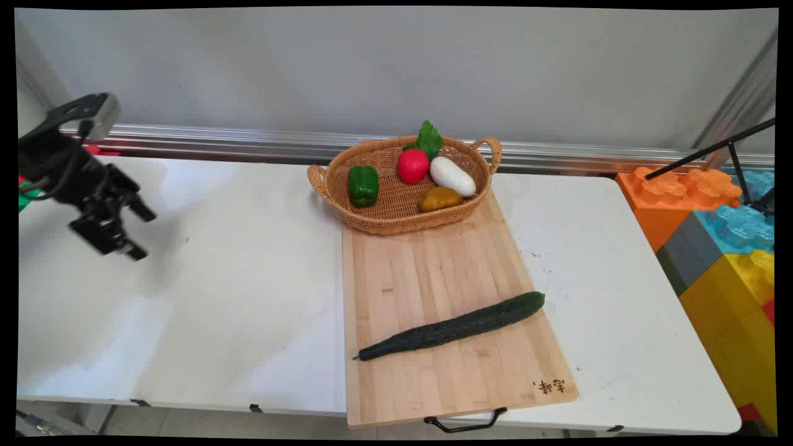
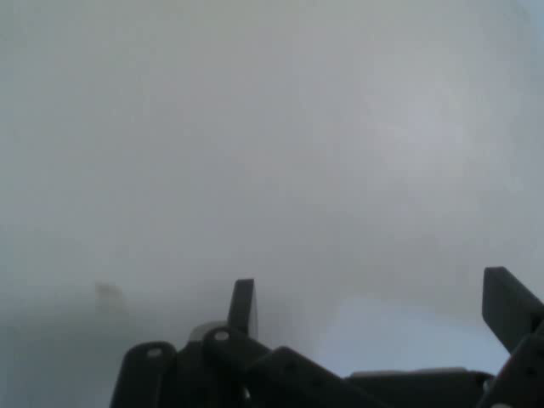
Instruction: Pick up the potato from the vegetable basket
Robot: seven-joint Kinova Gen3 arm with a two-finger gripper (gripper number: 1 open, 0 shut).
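My black gripper (image 1: 141,234) hangs over the bare left part of the white table (image 1: 235,297), open with nothing between its fingers. In the hand view the gripper (image 2: 374,306) shows two spread fingers over plain table surface. Far to its right a long dark green cucumber (image 1: 452,326) lies slantwise on a wooden cutting board (image 1: 433,272). On the board's back end stands a wicker basket (image 1: 372,220) holding a green pepper (image 1: 363,184), a red tomato (image 1: 412,165) with a green leaf (image 1: 429,139), a white vegetable (image 1: 453,176) and a brown potato (image 1: 439,199).
Large toy blocks in orange, blue, grey and yellow (image 1: 718,241) stand off the table's right end, with a black tripod leg (image 1: 712,148) above them. A metal rail (image 1: 248,141) runs along the wall behind the table. The board's black handle (image 1: 464,424) overhangs the front edge.
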